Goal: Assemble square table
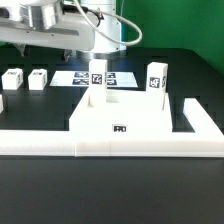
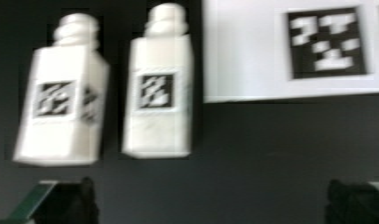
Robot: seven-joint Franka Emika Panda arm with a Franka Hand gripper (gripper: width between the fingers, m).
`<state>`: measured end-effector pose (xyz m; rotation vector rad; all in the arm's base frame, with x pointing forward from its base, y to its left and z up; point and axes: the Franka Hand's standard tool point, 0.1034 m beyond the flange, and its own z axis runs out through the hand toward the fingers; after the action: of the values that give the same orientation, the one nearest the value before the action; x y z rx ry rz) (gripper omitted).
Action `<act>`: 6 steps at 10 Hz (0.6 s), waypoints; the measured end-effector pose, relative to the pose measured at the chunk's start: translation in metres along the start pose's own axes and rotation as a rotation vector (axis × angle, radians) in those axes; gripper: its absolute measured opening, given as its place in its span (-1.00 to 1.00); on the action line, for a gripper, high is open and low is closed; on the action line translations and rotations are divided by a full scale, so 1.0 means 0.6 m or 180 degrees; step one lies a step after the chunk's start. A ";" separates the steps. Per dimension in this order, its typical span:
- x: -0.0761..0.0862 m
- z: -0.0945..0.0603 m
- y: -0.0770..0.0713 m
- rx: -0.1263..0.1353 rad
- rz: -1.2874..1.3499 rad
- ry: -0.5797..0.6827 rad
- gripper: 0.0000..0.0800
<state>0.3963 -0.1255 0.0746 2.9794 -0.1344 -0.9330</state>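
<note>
Here, two smooth white blocky legs with knobbed tips side by side on black work surface, marker board just beside, gripper spread wide, empty

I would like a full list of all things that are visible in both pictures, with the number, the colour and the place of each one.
square panel: one, white, flat at the table's middle, tag on its front edge.
upright legs: two, white, tagged, standing at the panel's far edge.
lying legs: two, white, tagged, side by side at the exterior view's left.
marker board: one, white with black tags, behind the panel.
L-shaped rail: one, white, along the panel's front and the exterior view's right.
table: one, black.
gripper: one, dark fingers, open, above the lying legs.
</note>
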 end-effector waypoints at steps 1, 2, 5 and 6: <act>-0.014 0.008 0.002 0.0242 -0.0036 -0.0147 0.62; -0.022 0.012 -0.001 0.0419 -0.0015 -0.0380 0.62; -0.004 0.031 0.003 0.0331 -0.0195 -0.0496 0.62; 0.004 0.043 0.008 0.0298 -0.0235 -0.0540 0.62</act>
<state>0.3831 -0.1299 0.0523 3.0041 -0.0726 -1.2209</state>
